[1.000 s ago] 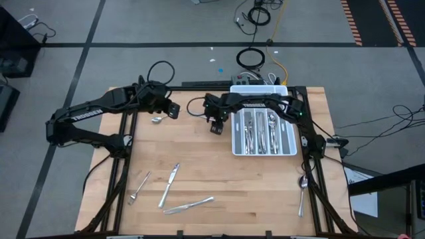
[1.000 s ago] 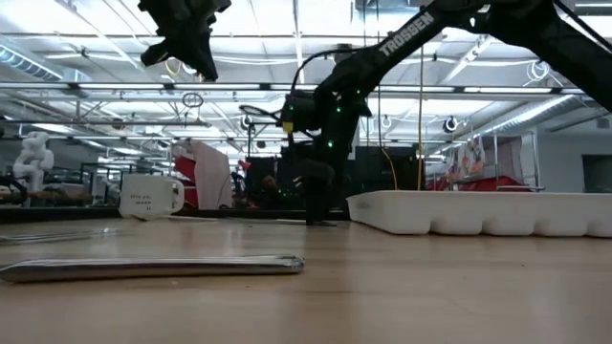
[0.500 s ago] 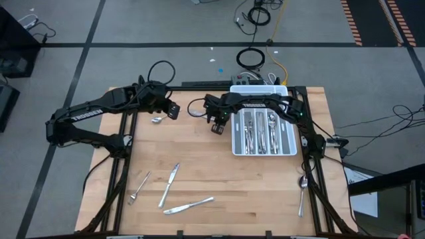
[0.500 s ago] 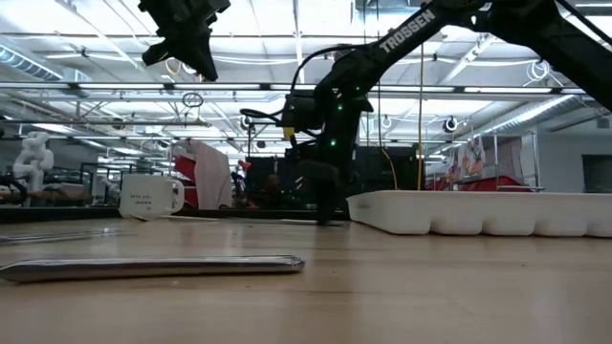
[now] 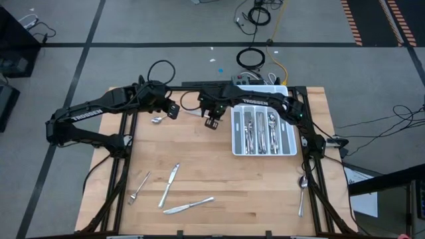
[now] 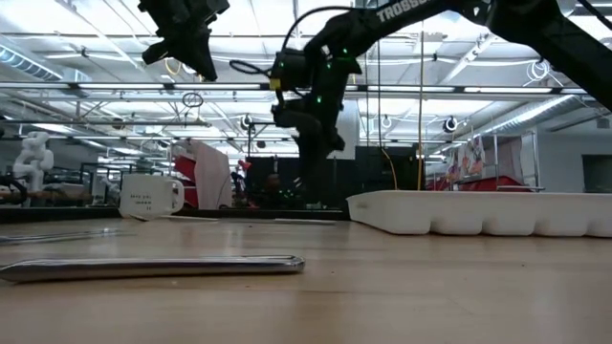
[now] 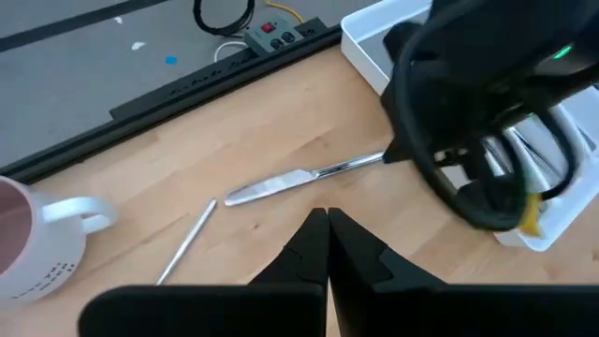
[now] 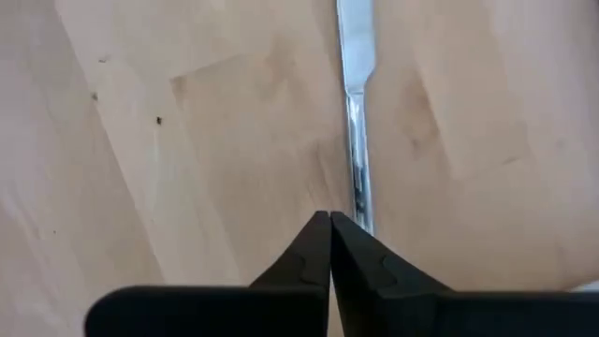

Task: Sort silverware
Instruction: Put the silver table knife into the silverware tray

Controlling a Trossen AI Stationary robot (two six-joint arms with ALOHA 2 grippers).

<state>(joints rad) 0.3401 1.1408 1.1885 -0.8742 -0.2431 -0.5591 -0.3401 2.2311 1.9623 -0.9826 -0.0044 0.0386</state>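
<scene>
Silver metal cutlery lies in two groups on the pale wooden table (image 5: pixel 219 172). Six slim shiny pieces lie loose: a fork (image 5: pixel 138 188), two knives (image 5: pixel 169 184) near the front, a spoon (image 5: pixel 302 192) by the right edge, a small spoon (image 5: pixel 157 120) and a table knife (image 7: pixel 304 176) at the back. More fill the white compartmented tray (image 5: pixel 263 130). Both grippers, left (image 7: pixel 327 245) and right (image 8: pixel 329 245), are closed and hold nothing; the right is raised above the back knife.

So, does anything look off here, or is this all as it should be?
One thing: the right gripper hangs above the table with its jaws shut, apparently on nothing, while a knife lies flat just beside it.
</scene>
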